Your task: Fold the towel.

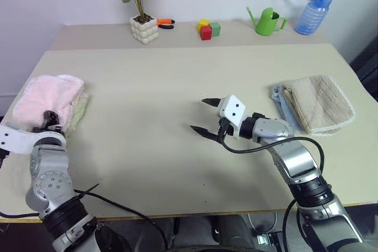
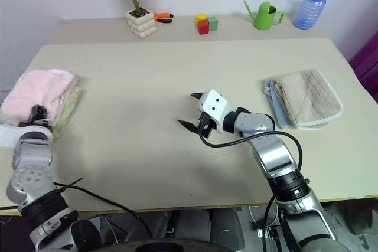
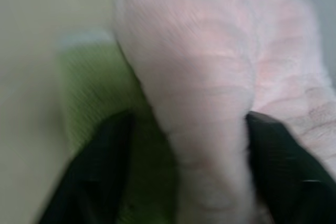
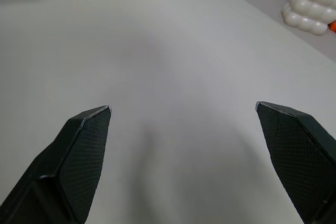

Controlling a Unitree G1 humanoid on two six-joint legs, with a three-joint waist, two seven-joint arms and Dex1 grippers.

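The left gripper [image 1: 50,119] sits at the table's left edge, right against the near end of the pink towel [image 1: 47,95]. In the left wrist view its two black fingers [image 3: 97,174] stand spread wide, with a fold of the pink towel [image 3: 210,103] lying between them; whether they press on the cloth cannot be told. The towel is bunched into a folded pile, resting on top of a green towel [image 3: 89,93] whose edge peeks out along its side nearest the table's middle. The pile lies close to the left rim of the table [image 1: 177,69].

The right gripper [image 1: 205,116] hangs over the middle of the table with its jaws released and wide apart, holding nothing. The right wrist view shows only bare tabletop between its fingertips [image 4: 89,129].

Between the two grippers the tabletop is bare, and it stays bare back toward the far edge. To the right, near the right rim, lies a folded beige towel [image 1: 319,103] on a pale blue cloth [image 1: 277,95], well apart from the right gripper.

Along the back ledge stand a potted plant [image 1: 142,10], orange-handled pliers [image 1: 165,23], coloured blocks [image 1: 208,29], a green watering can [image 1: 269,22] and a blue bottle [image 1: 312,13].
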